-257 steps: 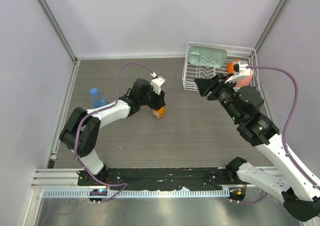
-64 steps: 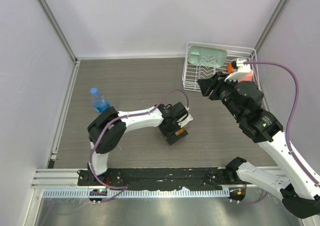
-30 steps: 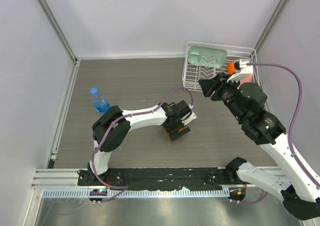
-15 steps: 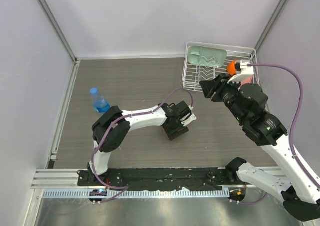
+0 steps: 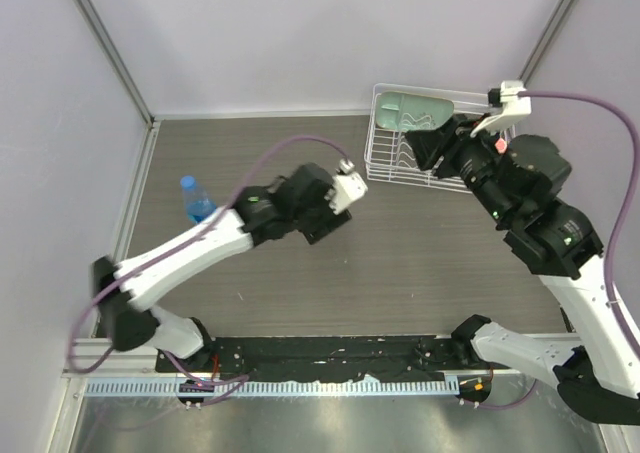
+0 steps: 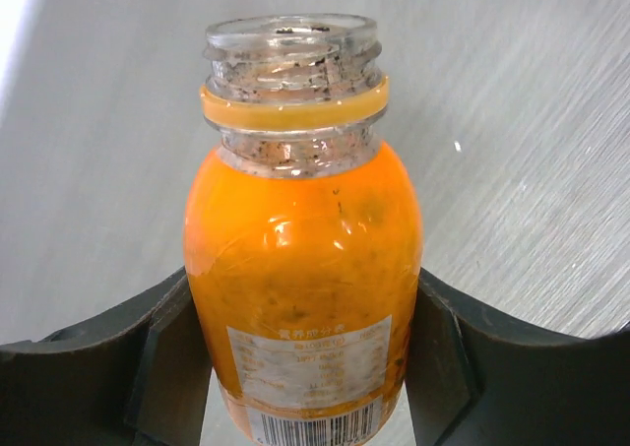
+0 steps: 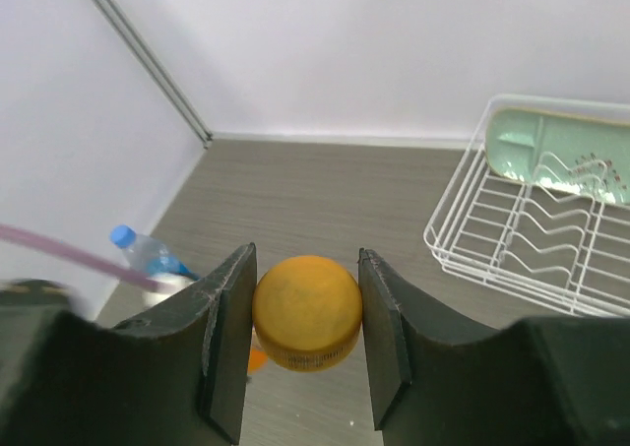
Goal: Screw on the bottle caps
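Top: capped clear bottle (image 5: 198, 201) stands near the desk's (image 5: 420, 263) left edge; left wrist: left gripper (image 6: 305, 367) grasps uncapped orange bottle (image 6: 300, 249), hold neck upright; right wrist: right gripper (image 7: 300, 320) clenches cap (image 7: 306, 308), seat it square before twisting.

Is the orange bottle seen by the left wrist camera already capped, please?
No, the orange bottle shows an open mouth with bare threads.
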Controlling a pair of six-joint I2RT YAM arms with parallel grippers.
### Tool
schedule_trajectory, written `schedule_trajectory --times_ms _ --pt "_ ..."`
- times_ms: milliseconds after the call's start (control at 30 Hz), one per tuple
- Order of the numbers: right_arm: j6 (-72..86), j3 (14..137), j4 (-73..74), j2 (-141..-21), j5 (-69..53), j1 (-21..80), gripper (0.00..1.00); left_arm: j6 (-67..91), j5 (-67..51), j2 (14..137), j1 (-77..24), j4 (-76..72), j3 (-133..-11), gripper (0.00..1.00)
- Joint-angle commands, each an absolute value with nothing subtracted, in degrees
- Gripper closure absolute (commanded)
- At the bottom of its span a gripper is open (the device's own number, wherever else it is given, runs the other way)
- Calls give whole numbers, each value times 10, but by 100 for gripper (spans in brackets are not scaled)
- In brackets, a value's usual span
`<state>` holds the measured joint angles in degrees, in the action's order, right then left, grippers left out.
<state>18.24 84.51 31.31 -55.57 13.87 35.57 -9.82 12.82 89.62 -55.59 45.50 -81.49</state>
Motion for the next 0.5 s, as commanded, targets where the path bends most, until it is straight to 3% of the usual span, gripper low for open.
schedule_trajectory --times_ms 0,67,100,233,300,400,467 --pt "158 929 350 -567 90 358 92 -156 133 705 -554 422 -824 95" --pt "159 939 359 -574 68 358 93 -146 83 617 -554 387 -755 87" --pt "158 949 362 -577 45 358 94 -139 57 589 -554 333 -721 100" --pt "161 953 374 -581 1 358 99 -58 -110 476 -555 160 -521 100" --pt "156 954 378 -583 -51 358 99 -3 -137 449 -554 67 -465 100" --pt "138 959 384 -590 -118 359 99 17 -224 449 -554 2 -445 100" --pt "117 961 384 -594 -150 358 99 29 -216 460 -554 -8 -461 100"
